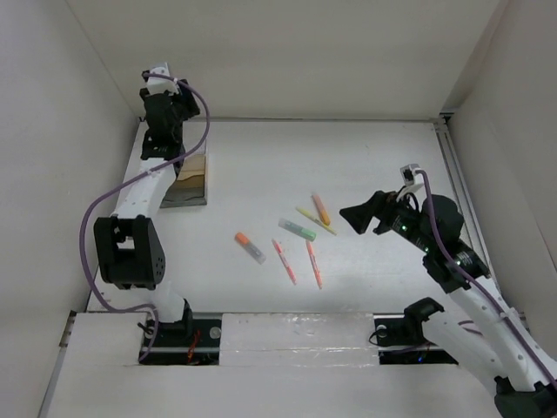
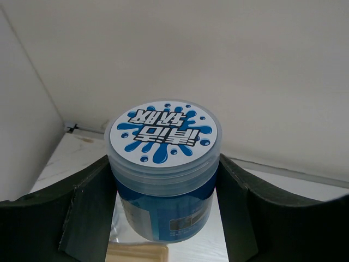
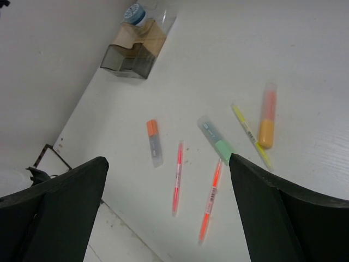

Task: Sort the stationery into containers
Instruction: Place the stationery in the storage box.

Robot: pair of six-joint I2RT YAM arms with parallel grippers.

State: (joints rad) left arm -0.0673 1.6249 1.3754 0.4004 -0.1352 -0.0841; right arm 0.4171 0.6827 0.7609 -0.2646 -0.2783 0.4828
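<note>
Left jaws clamped on blue-and-white cylinder (image 2: 163, 164); right jaws spread wide, empty. Cylinder to be held upright and centred over an organiser (image 1: 196, 181) compartment before release.

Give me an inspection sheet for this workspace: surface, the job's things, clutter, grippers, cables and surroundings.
Surface: white table, no spills seen.
Job's things: six pens and highlighters lie loose mid-table; organiser tray sits at the far left; blue-and-white jar is at the tray.
Clutter: nothing seen.
Grippers: left gripper is closed on the jar; right gripper is open above the pens, holding nothing.
Cables: purple cables run along both arms, clear of the pens.
Surroundings: white walls on three sides.
</note>
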